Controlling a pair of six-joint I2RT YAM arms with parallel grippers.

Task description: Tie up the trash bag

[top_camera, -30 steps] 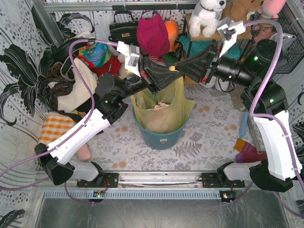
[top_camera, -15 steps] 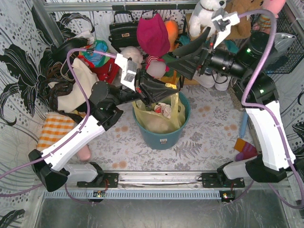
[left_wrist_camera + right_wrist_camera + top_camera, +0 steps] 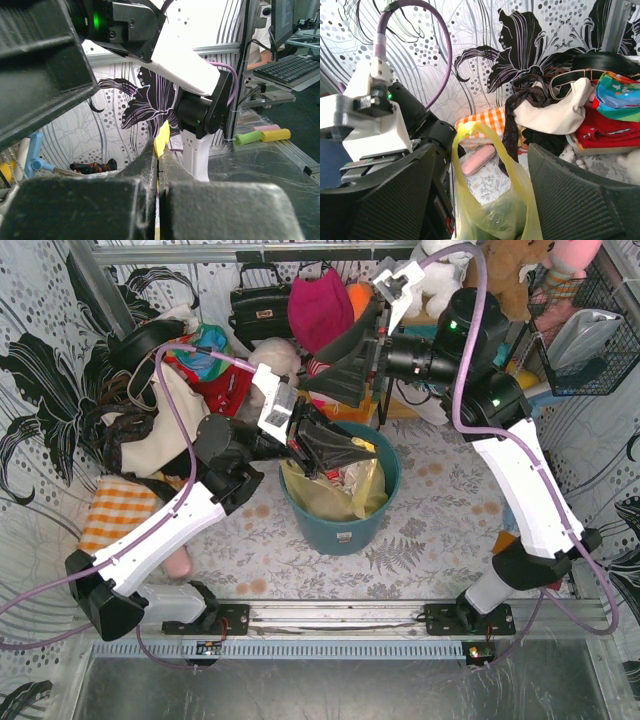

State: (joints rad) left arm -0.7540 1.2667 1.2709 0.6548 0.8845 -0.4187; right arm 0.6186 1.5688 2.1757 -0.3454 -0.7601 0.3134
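With the right gripper (image 3: 325, 385) wide open above the bin (image 3: 345, 537), only the left gripper (image 3: 345, 452), clamped on the trash bag (image 3: 330, 498), holds it up, so the thin film may slip free.

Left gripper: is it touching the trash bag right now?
Touching. The left wrist view shows the left gripper shut on a yellow strip of the trash bag, pinched between its fingers.
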